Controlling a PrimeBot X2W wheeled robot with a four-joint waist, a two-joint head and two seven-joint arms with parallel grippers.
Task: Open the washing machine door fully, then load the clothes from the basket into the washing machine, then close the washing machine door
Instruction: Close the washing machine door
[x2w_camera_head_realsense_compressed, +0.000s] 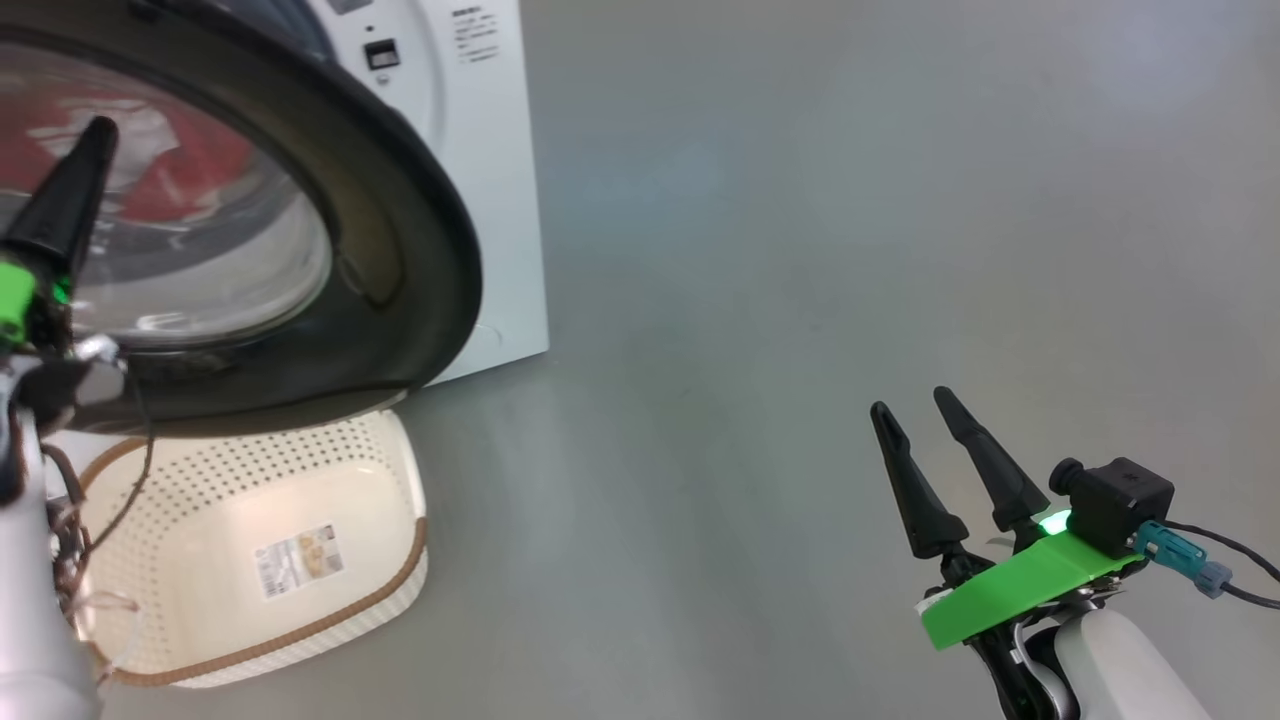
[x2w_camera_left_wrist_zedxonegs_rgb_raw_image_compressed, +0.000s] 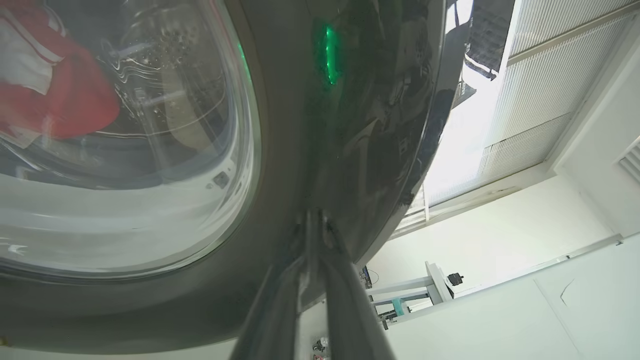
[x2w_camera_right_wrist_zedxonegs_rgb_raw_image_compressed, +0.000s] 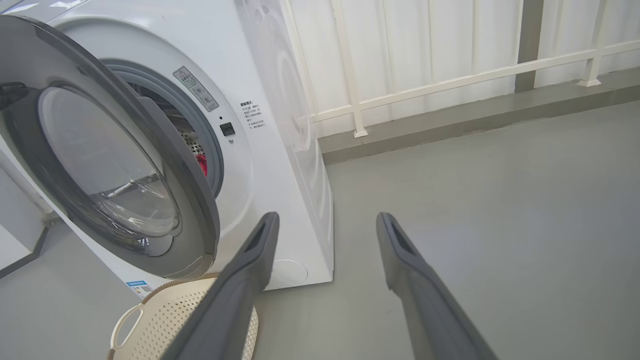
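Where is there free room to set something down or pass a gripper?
Grey floor between the washing machine, the basket and the right gripper is bare. The basket's inside is free too, but the washing machine door overhangs its far rim. Crowded: by that door, where the left gripper is.

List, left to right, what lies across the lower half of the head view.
Pale left forearm → cream basket, nothing in it → bare grey floor → right claw, fingers apart.
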